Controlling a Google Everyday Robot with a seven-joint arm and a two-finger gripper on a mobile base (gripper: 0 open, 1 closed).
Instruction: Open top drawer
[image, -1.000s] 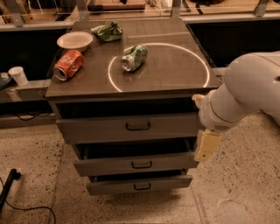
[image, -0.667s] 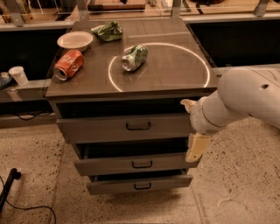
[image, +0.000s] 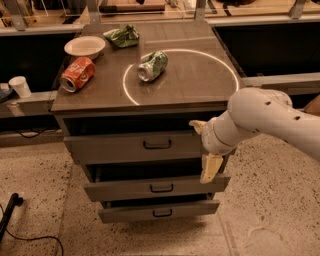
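Speckled floor (image: 40, 200) is spreading around a grey cabinet (image: 200, 90) that is carrying a crushed green can (image: 152, 65), a red can (image: 77, 74) and a bowl (image: 85, 46). The gripper (image: 200, 151) is now hanging over the right end of the top drawer (image: 115, 148), having shifted left from beside the cabinet. Its fingers (image: 210, 169) are spread wide, gripping nothing. The drawer is sitting slightly ajar as before, with its handle (image: 157, 144) lying uncovered to the gripper's left and open floor in front.
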